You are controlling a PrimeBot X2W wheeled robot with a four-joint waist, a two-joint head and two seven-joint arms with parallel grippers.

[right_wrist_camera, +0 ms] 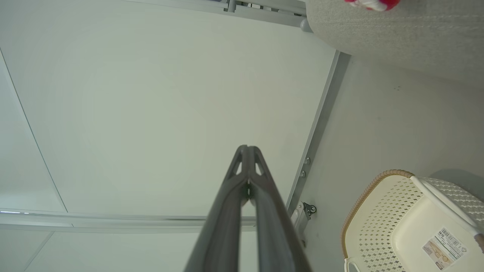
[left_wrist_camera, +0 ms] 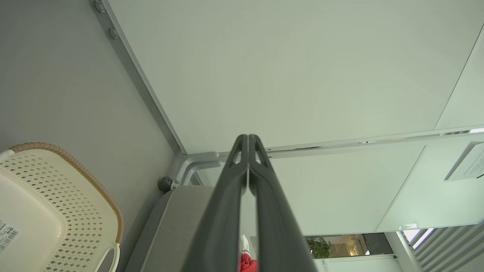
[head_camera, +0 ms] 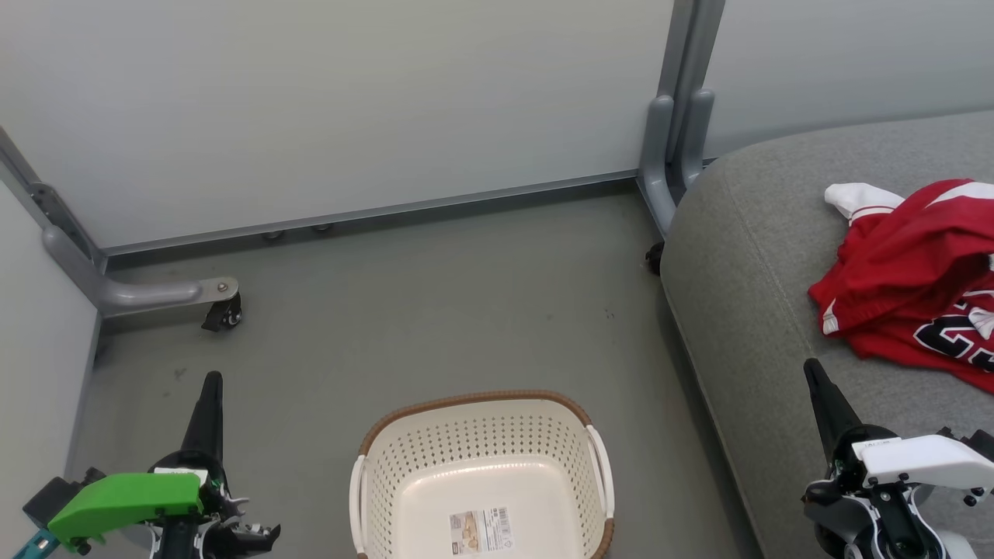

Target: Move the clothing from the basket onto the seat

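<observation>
Left claw (head_camera: 211, 388) at 7 o'clock and right claw (head_camera: 815, 376) at 4 o'clock, both pinched together on nothing, flank empty basket (head_camera: 466, 400) at 6 o'clock; clothing (head_camera: 908, 287) lies heaped on seat (head_camera: 738, 256) at 3 o'clock, so idle claws likely signal completion.

black numerals edged in white stand on the red jersey (head_camera: 943, 338), which lies crumpled on the seat (head_camera: 745, 256) toward its right edge; what looks like a "2" can be made out, and the figure after it is cut by the picture's edge. a paper label (head_camera: 481, 531) lies on the floor of the basket (head_camera: 474, 400), toward its near rim; it carries a barcode, a small picture and print too small to read. in the left wrist view a white sheet (left_wrist_camera: 469, 164) on a wall panel (left_wrist_camera: 359, 189) bears lines of print, also too small to read.
</observation>
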